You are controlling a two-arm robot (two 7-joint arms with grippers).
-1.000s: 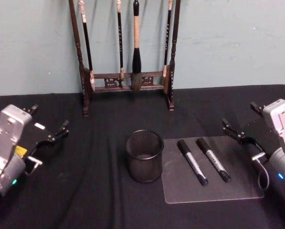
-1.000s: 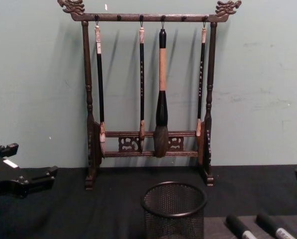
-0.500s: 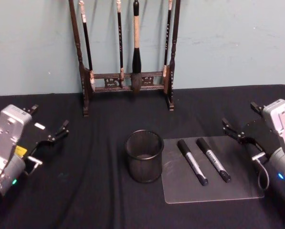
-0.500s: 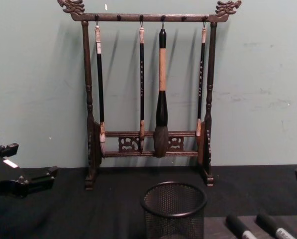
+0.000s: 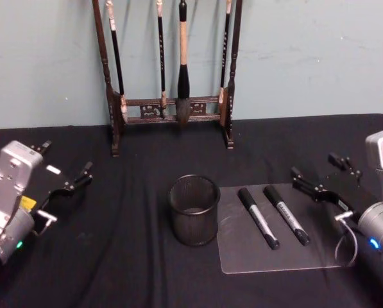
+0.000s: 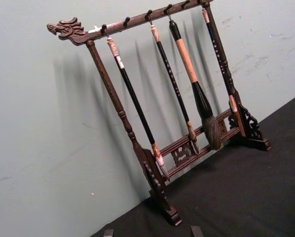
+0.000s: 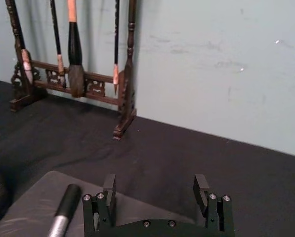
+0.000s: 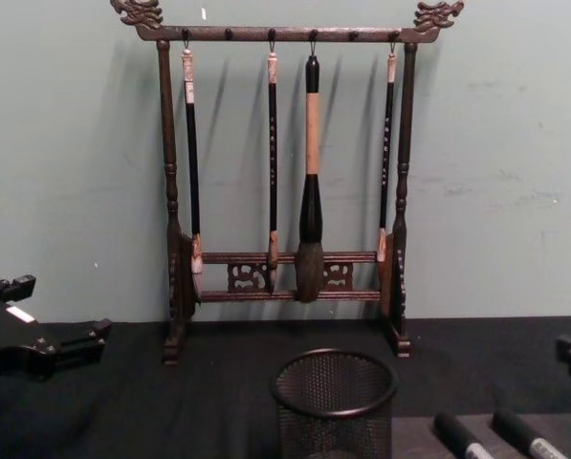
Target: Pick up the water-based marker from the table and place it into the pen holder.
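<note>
The right-hand marker (image 5: pixel 286 215) and the left-hand marker (image 5: pixel 258 218) are lying side by side on the grey mat (image 5: pixel 287 256), just right of the mesh pen holder (image 5: pixel 193 210). Their long axes are running from far-left to near-right. I am not able to tell which one is water-based. My right pincer (image 5: pixel 313 164) is hovering spread open by the mat's far right corner, so both markers are sitting to its left and nearer. The left pincer (image 5: pixel 68 157), also open, is idling over the desk (image 5: pixel 146 269), well apart on the left.
</note>
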